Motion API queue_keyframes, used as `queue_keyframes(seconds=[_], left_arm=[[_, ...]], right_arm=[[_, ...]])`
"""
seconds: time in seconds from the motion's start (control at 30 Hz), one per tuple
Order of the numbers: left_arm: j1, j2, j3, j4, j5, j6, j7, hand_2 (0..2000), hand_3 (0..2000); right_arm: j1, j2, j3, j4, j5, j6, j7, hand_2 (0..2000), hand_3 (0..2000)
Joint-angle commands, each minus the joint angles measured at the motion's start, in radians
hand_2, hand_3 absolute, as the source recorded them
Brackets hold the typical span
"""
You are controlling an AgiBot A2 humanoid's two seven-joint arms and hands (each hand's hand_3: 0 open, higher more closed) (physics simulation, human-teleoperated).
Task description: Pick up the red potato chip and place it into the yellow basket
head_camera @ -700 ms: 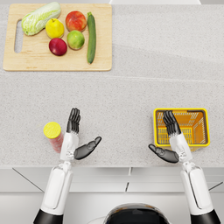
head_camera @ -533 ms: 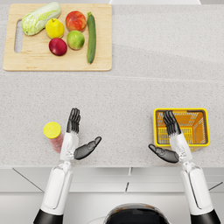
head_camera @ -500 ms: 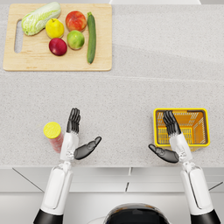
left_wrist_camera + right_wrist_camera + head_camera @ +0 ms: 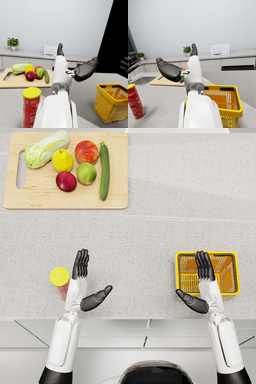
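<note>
- Both of my hands hold nothing: my left hand (image 4: 82, 285) hangs with fingers straight and thumb spread wide, and my right hand (image 4: 202, 287) mirrors it, equally wide.
- Nothing of the task is done, by my reading: the grasp, the lift, the carry and the drop all remain.
- Just beside my left hand stands the red potato chip can (image 4: 60, 282), upright on the counter, apart from my fingers; a smooth cylinder with a printed red wall and a flat yellow lid.
- Under my right fingertips sits the yellow basket (image 4: 232, 273), a rigid rectangular tub with slatted walls, nothing visible inside.
- Beneath both lies the speckled grey countertop (image 4: 150, 203), matte and stone-like.
- Well apart, a pale wooden cutting board (image 4: 117, 178) bears glossy fruit and vegetables.
</note>
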Motion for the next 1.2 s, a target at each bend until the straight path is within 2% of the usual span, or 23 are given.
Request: queue_keyframes(seconds=[0.03, 0.2, 0.3, 0.4, 0.57, 0.77, 1.2], left_arm=[[0.058, 0.001, -0.133, -0.043, 0.044, -0.003, -0.003, 0, 0], [0.043, 0.007, -0.231, -0.066, 0.266, -0.008, -0.008, 0, 0], [0.032, 0.012, -0.235, -0.046, 0.4, -0.009, -0.009, 0, 0], [0.001, 0.019, -0.251, -0.007, 0.472, -0.01, -0.01, 0, 0], [-0.001, 0.026, -0.301, 0.107, 0.506, -0.01, -0.01, 0, 0], [-0.033, 0.039, -0.247, 0.286, 0.513, -0.01, -0.01, 0, 0], [0.019, 0.063, -0.203, 0.716, 0.514, -0.01, -0.01, 0, 0]], right_arm=[[0.052, -0.009, -0.112, 0.036, 0.044, -0.004, 0.004, 0, 0], [0.043, -0.015, -0.205, 0.07, 0.266, -0.012, 0.012, 0, 0], [0.044, -0.019, -0.213, 0.062, 0.4, -0.013, 0.013, 0, 0], [0.028, -0.024, -0.221, 0.053, 0.472, -0.013, 0.013, 0, 0], [0.002, -0.033, -0.241, 0.034, 0.506, -0.013, 0.014, 0, 0], [0.019, -0.039, -0.22, 0.036, 0.513, -0.013, 0.014, 0, 0], [0.042, -0.057, -0.179, 0.032, 0.514, -0.013, 0.014, 0, 0]])
